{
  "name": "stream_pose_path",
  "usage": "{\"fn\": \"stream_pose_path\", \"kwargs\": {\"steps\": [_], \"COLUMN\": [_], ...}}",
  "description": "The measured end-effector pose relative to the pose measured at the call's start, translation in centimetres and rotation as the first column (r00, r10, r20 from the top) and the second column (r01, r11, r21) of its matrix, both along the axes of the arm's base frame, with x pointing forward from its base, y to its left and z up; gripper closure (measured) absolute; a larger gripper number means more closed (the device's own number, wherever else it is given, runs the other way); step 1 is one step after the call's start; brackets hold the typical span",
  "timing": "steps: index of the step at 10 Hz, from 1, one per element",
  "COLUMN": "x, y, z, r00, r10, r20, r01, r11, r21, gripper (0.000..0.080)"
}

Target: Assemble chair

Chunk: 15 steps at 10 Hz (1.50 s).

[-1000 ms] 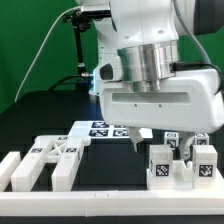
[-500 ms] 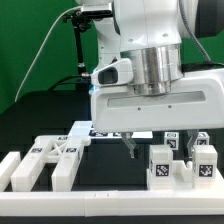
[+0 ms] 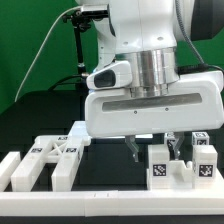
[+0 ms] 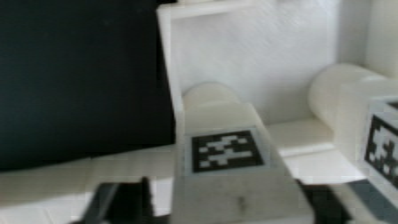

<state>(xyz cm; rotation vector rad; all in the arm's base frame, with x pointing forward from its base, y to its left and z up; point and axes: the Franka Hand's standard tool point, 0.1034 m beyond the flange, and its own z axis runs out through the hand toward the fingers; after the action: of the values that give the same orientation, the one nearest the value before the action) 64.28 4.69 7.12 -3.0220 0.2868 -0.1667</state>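
Observation:
My gripper [image 3: 155, 150] hangs low over the table at the exterior view's right, its dark fingers [image 3: 134, 149] spread apart. In the wrist view the gripper [image 4: 224, 208] straddles a white bar [image 4: 224, 130] of the chair with a square tag on top; a gap shows on one side, so the jaws are open around it. Two white tagged cubes [image 3: 160, 166] [image 3: 205, 160] stand close in front of the fingers. More white tagged chair pieces [image 3: 48, 158] lie at the exterior view's left. A rounded white part [image 4: 349, 92] sits beside the bar.
A low white border rail [image 3: 90, 196] runs along the table's front edge. The black table top [image 3: 45, 110] lies behind the pieces. The arm's large white hand housing [image 3: 150, 105] hides the middle of the table. A dark stand and pale cable [image 3: 82, 40] rise at the back.
The hand has shifted toward the exterior view's left and come lower, now hiding the flat tagged plate that showed behind it. The fingers have closed partway.

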Motion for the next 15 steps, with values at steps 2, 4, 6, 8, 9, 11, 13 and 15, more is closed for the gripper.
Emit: {"fn": "stream_pose_path", "kwargs": {"steps": [2, 4, 6, 8, 9, 11, 13, 15], "x": [0.0, 0.02, 0.0, -0.04, -0.04, -0.03, -0.04, 0.0], "y": [0.03, 0.08, 0.15, 0.32, 0.32, 0.28, 0.33, 0.36], "z": [0.0, 0.02, 0.02, 0.03, 0.04, 0.04, 0.02, 0.1], "r00": [0.99, 0.963, 0.806, 0.555, 0.443, 0.356, 0.405, 0.717], "r10": [-0.143, -0.269, -0.588, -0.819, -0.879, -0.914, -0.895, -0.686], "r20": [-0.014, -0.028, -0.074, -0.145, -0.179, -0.196, -0.187, -0.122], "r01": [0.143, 0.27, 0.592, 0.832, 0.897, 0.935, 0.914, 0.696], "r11": [0.99, 0.962, 0.804, 0.55, 0.435, 0.348, 0.397, 0.713], "r21": [0.017, 0.032, 0.055, 0.077, 0.08, 0.076, 0.079, 0.082], "gripper": [0.0515, 0.0515, 0.0515, 0.0515, 0.0514, 0.0514, 0.0416, 0.0186]}}
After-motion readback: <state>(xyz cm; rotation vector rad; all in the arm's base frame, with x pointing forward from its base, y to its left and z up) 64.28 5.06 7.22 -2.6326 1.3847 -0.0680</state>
